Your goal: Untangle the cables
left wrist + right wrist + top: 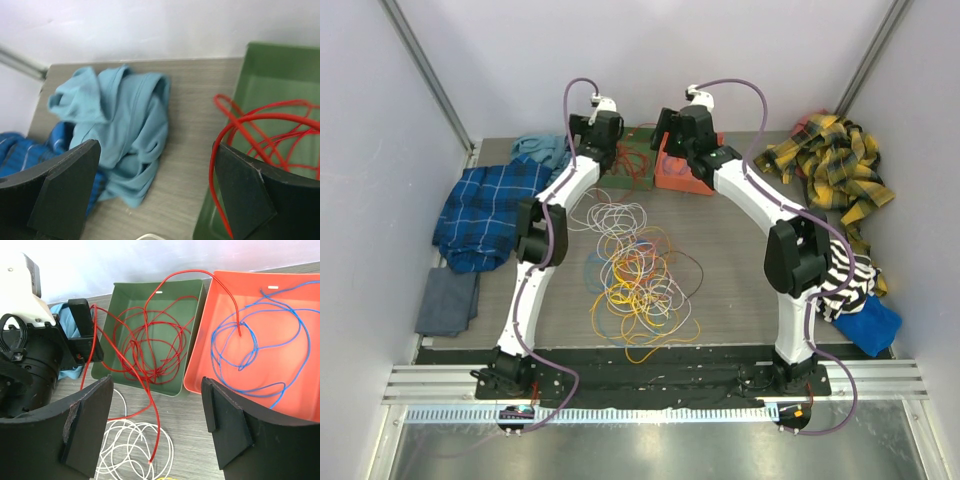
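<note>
The cables (635, 275) lie in a yellow, orange, white and blue tangle mid-table, with white loops (135, 445) at its far side. A red cable (150, 345) is coiled in the green tray (197, 330); one strand hangs over the near wall and ends on the table, another reaches into the orange tray (250, 310), which holds a blue cable (250, 347). My left gripper (155, 195) is open beside the green tray (270, 90), with the red cable (217, 165) passing along its right finger. My right gripper (157, 430) is open above the table in front of both trays.
A light blue cloth (120, 135) lies left of the green tray, with a blue plaid shirt (485, 210) further left. Yellow plaid fabric (835, 165), a striped cloth and a blue cloth lie along the right side. Grey fabric (448, 300) sits at the near left.
</note>
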